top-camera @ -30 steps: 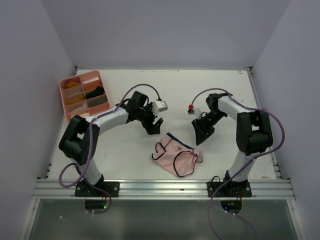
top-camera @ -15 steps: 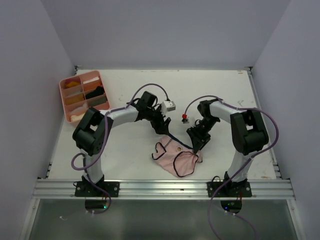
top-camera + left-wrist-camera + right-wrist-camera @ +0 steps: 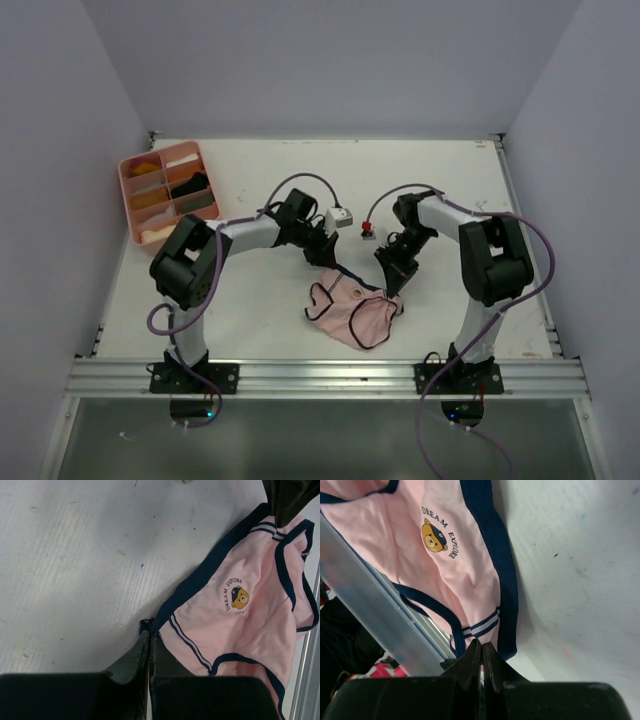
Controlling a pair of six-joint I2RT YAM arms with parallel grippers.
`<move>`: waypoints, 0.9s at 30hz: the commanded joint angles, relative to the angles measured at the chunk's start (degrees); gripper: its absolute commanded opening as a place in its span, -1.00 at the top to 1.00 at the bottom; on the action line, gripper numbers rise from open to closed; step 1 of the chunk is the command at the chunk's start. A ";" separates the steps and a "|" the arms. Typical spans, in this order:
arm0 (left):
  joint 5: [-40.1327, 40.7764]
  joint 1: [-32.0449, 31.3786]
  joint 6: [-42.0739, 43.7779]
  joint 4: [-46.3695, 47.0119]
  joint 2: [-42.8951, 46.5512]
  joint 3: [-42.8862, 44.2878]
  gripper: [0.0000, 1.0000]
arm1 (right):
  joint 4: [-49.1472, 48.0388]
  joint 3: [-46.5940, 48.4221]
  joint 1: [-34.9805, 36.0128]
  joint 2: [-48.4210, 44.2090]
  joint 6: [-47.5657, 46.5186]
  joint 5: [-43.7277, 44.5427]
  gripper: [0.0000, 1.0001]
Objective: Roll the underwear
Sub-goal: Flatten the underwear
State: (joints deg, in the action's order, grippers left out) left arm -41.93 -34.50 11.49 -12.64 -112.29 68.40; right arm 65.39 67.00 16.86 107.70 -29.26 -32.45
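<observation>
The pink underwear [image 3: 350, 315], navy-edged with a small bear print, lies flat on the worktop [image 3: 450, 180], midway along and towards its near edge. The left gripper [image 3: 150, 639] is clenched on one end of the waistband and the right gripper [image 3: 481, 650] on the other. Each bite takes only the band's very edge, so a pull or lift could slip the cloth free. Uneven tension between the arms would skew or bunch the roll (the jaws may also have pinched just one layer, which the wrist views cannot settle). At the far left corner sits a pink compartment tray [image 3: 129, 200] holding orange, dark and pale bundles, probably rolled garments.
</observation>
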 commanded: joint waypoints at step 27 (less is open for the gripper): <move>16.20 1.37 44.28 -0.10 42.22 -18.99 1.00 | -7.82 14.82 -5.09 4.10 4.74 -7.01 0.26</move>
State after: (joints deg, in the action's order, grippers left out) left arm -21.47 -32.71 44.97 -12.08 -77.30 49.58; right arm 56.51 78.98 11.57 113.25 -22.59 -35.59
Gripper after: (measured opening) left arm 0.009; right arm 0.379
